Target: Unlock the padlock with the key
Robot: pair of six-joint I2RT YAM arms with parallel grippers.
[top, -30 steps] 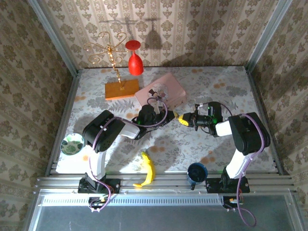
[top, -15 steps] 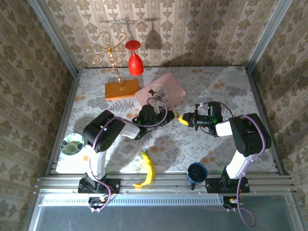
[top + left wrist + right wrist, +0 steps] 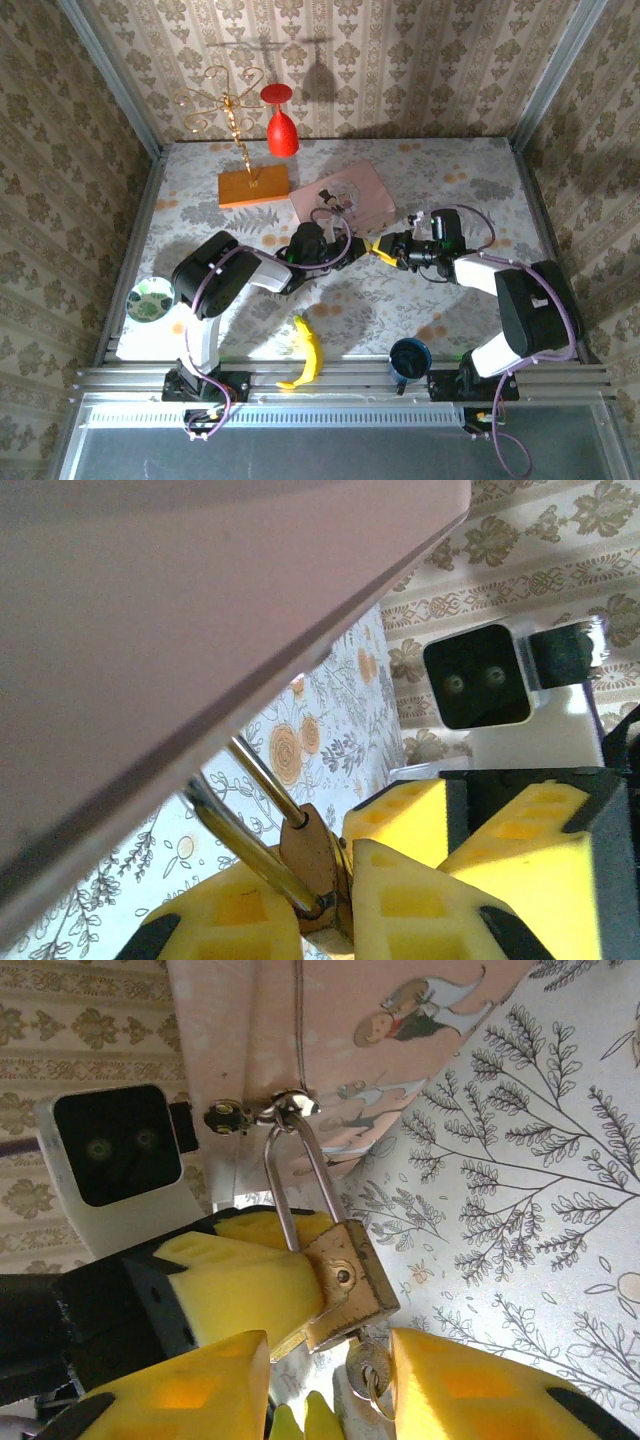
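Right wrist view: padlock hangs by its silvery shackle from a metal hasp on the edge of the pink box, tilted, brass body over the floral table. Left gripper is clamped on the padlock body, with one yellow finger pressed flat against its side. Key sits at the bottom end of the padlock with a small ring on it; can't tell how deep it's seated. Right gripper has its pads spread, with the key in the gap close to one pad; no clamp on it visible. Left wrist view agrees: lock body is pinched between the left gripper's own two pads, box edge overhead, right gripper's yellow fingers just beside. Top external: both grippers meet nose to nose just in front of the pink box, mid-table. Banana and blue mug lie near the arm bases, well apart from the lock.
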